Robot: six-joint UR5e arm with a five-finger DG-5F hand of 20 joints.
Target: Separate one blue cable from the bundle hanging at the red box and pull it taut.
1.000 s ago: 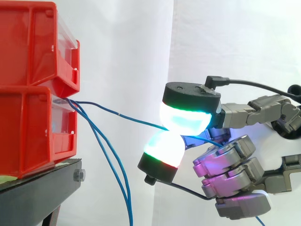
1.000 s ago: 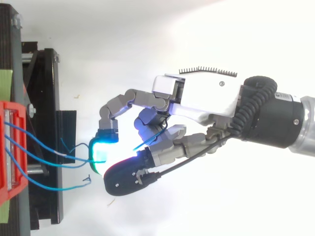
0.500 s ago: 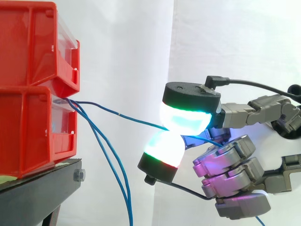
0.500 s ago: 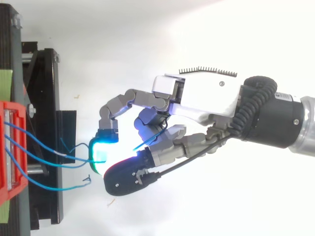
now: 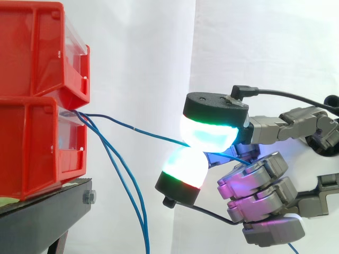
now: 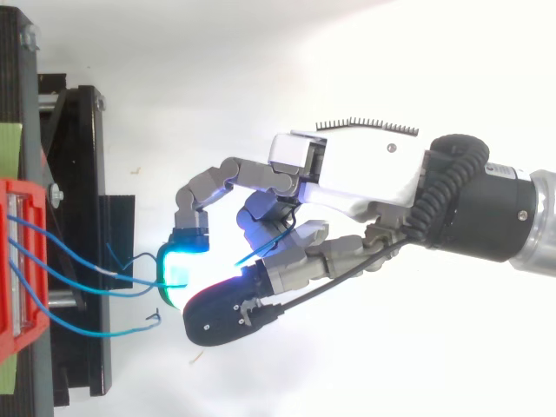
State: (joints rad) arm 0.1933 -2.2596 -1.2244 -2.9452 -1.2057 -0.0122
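White curtain (image 5: 137, 53); thin blue cable (image 5: 153, 135) pinched, nearly straight.

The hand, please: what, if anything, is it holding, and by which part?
One blue cable, pinched partway along its length between the fingertip pads of the hand.

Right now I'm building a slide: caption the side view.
Hand pinches one blue cable between glowing pads, apart from the loose cables hanging at the red bins.

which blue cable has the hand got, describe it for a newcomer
Start at the stacked red bins on the side view's left, where the blue bundle emerges between them. One cable runs sideways to the hand, pinched between its glowing pads; the other cables hang downward.
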